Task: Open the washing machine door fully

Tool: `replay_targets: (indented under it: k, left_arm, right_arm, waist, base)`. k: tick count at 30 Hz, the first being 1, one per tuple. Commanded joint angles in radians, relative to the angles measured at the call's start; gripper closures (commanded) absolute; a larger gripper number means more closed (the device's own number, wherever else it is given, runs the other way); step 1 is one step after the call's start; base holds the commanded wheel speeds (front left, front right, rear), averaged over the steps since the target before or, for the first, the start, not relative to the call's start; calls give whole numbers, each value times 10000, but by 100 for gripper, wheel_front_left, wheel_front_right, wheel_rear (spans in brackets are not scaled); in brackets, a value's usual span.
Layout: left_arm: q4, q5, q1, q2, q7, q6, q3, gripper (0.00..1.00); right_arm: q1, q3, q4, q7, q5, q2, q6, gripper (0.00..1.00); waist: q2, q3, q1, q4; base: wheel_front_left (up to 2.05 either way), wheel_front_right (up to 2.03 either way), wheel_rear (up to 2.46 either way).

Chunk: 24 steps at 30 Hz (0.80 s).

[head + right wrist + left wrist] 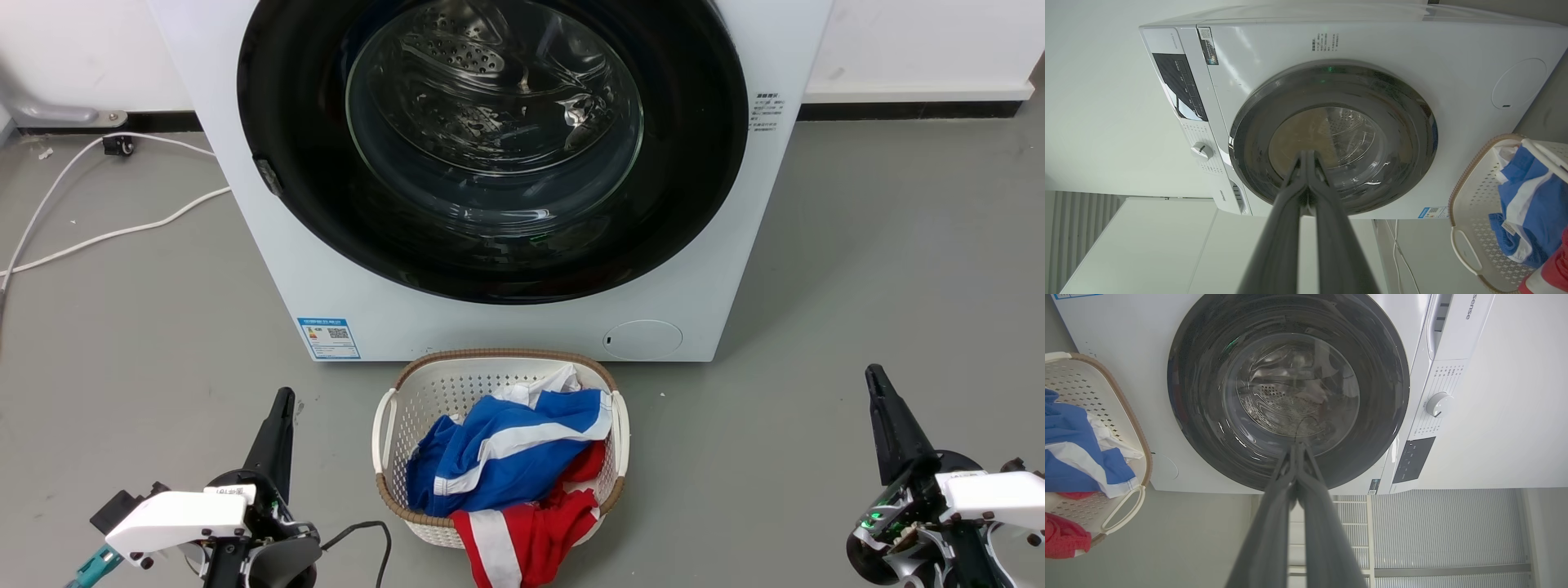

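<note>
The white washing machine point(343, 269) stands ahead of me on the grey floor. Its round door point(310, 188), glossy black around a clear glass bowl, lies flat against the front, closed; the steel drum shows through the glass. My left gripper point(283, 396) rests low at the left, fingers together, holding nothing. My right gripper point(873, 374) rests low at the right, likewise shut and empty. Both are well short of the machine. In the left wrist view the door point(1200, 428) lies beyond my gripper point(1296, 446); in the right wrist view the door point(1412, 134) lies beyond my gripper point(1306, 153).
A white laundry basket point(390, 425) with blue, white and red cloth sits on the floor between my grippers, just in front of the machine. White cables point(114, 233) trail over the floor at the left. A small round flap point(642, 339) sits low on the machine's front.
</note>
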Motion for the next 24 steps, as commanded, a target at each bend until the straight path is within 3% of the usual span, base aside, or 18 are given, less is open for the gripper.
replay_targets:
  k: [1, 22, 23, 24]
  left_arm:
    - [7, 1, -75, -3, 24, -24, 13, 100]
    - [6, 1, -75, -3, 24, -24, 11, 100]
    - [0, 0, -1, 0, 0, 0, -2, 0]
    - [45, 0, 22, -4, -5, 2, -8, 0]
  right_arm:
    - [-116, -16, 10, 37, -49, 31, 4, 100]
    - [-120, -39, 11, 64, -65, 49, 4, 100]
    - [-1, -27, 2, 28, -27, 15, 0, 0]
    - [23, -23, 44, 31, -27, 17, 2, 0]
  waist:
    - [-1, 0, 0, 0]
    - [-1, 0, 0, 0]
    - [-1, 0, 0, 0]
    - [-1, 0, 0, 0]
  base:
    - [0, 0, 0]
    - [0, 0, 0]
    - [0, 0, 0]
    - [0, 0, 0]
